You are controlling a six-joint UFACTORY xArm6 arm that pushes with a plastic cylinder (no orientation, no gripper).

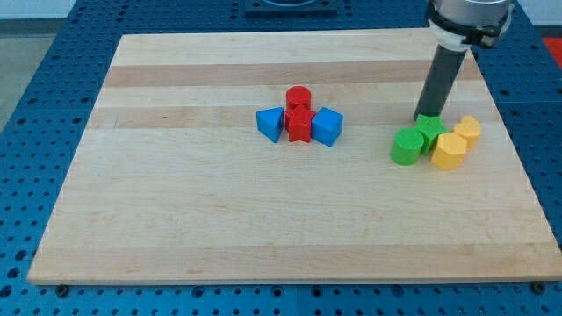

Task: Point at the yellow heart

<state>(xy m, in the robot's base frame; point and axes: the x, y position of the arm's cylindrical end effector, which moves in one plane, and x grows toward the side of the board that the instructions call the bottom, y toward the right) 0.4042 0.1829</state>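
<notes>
Rod end, my tip, has no jaws, just a bare point, touching the green star at view's right. Left to right: green cylinder, star, yellow heart w/ another yellow block just beside. Heart prob. light, stiff, slides easily; nothing to grab, approach its free side. No writing visible.

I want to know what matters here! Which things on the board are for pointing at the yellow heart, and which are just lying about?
For the job:
- my tip, just above the green star
- yellow heart, one of two yellow blocks; I cannot tell which

Just lying about:
- green star
- green cylinder
- red cylinder
- red star
- blue triangle
- blue cube
</notes>
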